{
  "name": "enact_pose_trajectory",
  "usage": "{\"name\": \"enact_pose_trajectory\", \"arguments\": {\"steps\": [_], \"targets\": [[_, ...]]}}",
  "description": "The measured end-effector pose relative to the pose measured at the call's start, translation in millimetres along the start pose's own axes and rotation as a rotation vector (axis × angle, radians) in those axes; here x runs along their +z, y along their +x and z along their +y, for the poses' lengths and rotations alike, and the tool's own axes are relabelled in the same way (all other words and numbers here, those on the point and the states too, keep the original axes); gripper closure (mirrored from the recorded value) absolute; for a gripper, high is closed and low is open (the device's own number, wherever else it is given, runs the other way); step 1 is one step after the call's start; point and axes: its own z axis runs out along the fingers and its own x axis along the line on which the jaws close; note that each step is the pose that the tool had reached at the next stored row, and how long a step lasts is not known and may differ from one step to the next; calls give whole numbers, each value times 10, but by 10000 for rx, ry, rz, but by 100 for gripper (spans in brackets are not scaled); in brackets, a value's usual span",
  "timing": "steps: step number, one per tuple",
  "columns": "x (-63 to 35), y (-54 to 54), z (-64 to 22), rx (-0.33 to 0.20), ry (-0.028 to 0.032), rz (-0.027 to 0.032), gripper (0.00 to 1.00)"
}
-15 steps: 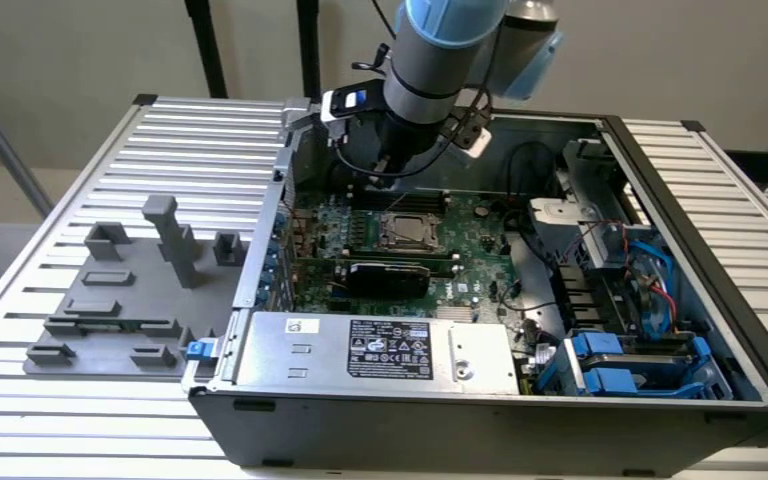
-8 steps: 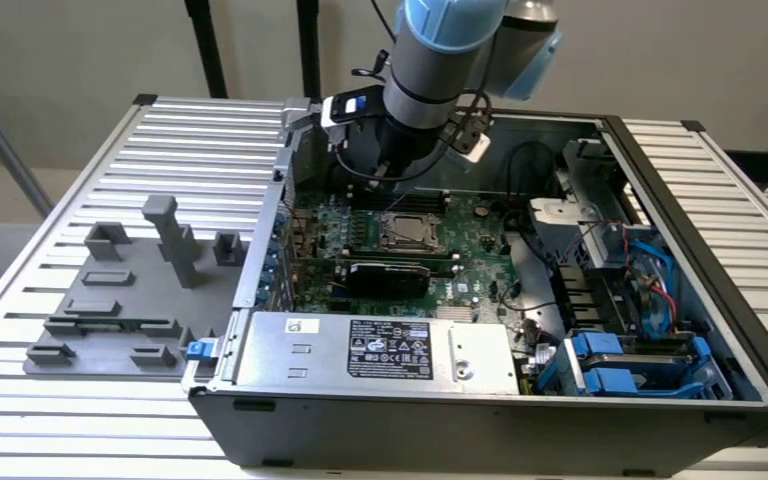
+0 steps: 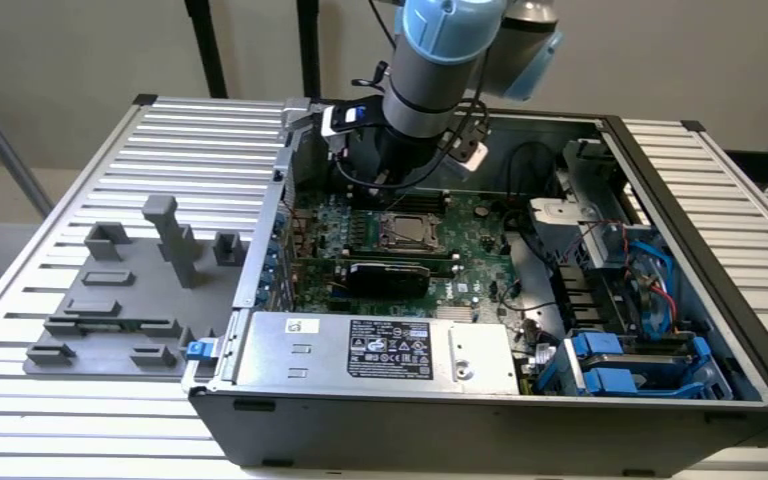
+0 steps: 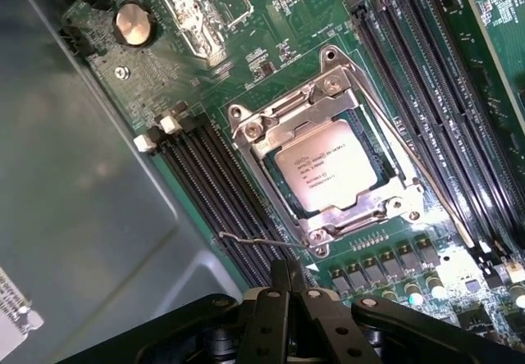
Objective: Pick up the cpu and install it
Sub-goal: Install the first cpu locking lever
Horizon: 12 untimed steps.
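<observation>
The cpu (image 4: 326,167) lies flat inside the socket frame (image 4: 264,131) on the motherboard (image 4: 246,44). The hand (image 4: 289,280) hangs near it, clenched and seemingly empty. I'd keep it square, avoiding sideways nudges against the frame.

1. The exterior view is evenly and fairly brightly lit by soft light from above. The pale slatted table (image 3: 77,150) looks almost white.
2. The open computer case (image 3: 491,435) is in deeper shade along its inner walls. The motherboard (image 3: 464,215) is darkest directly beneath the arm (image 3: 424,80).
3. The silver power-supply box (image 3: 277,350) reflects light mildly, with no harsh glare.
4. In the wrist view, the cpu (image 4: 326,170) has a pale, washed-out sheen on its metal top. The socket frame (image 4: 279,130) around it glints.
5. The coin battery (image 4: 134,25) shines as a small bright spot.
6. The case wall (image 4: 74,175) lies in dull grey-blue shade, and the gripper (image 4: 289,278) is a dark, unlit shape.
</observation>
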Motion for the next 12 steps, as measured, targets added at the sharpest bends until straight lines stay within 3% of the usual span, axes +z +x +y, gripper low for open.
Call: {"name": "enact_pose_trajectory", "arguments": {"steps": [3,12], "targets": [[28,-2,5,14,-79,-73,89],[113,33,-6,94,-177,-121,89]]}}
